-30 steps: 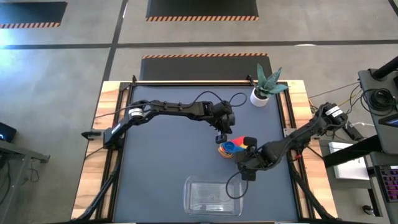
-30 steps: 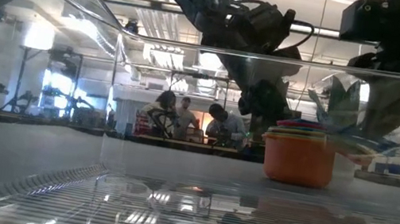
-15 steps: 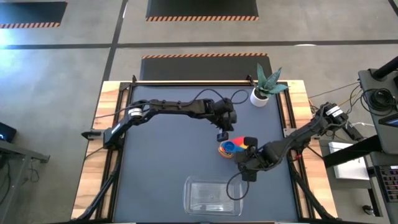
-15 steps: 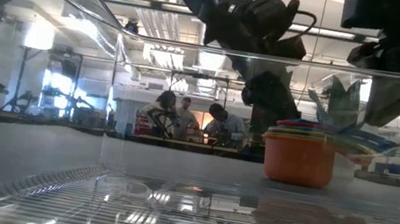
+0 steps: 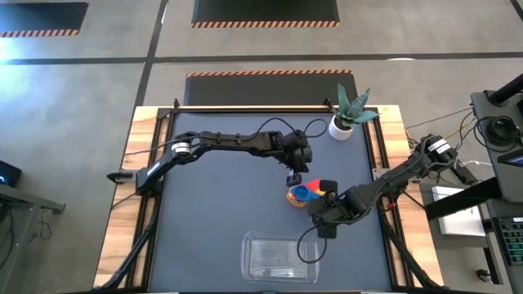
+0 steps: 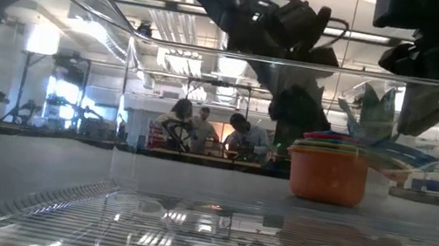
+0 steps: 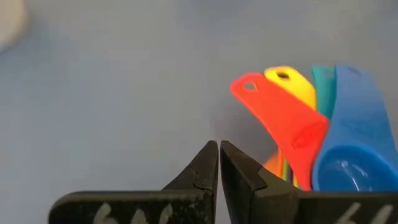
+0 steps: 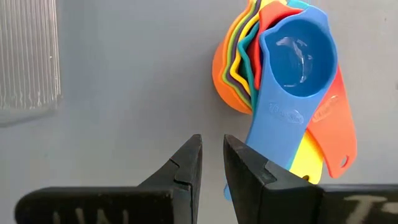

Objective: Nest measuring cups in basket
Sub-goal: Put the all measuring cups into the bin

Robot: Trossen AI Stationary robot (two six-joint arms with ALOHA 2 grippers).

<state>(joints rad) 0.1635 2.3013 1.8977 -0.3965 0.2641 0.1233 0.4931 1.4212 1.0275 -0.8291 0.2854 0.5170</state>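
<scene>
The stacked measuring cups [image 5: 304,194] are seen on the mat, outside the basket [image 5: 280,256]. Left gripper [image 5: 292,179] shut, right gripper [image 5: 326,223] slightly parted, both empty. The stack could be toppled by a nudge.

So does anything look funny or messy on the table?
A little. The measuring cups sit stacked on the mat, outside the clear basket, which looks empty. Their handles fan out instead of lining up. Nothing looks spilled or broken.

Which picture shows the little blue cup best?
The right wrist view: the small round blue plastic measuring cup shows whole, bowl and handle, nested on top of the stack. The left wrist view cuts it off, the high view shows a dot, the low view hides it.
</scene>
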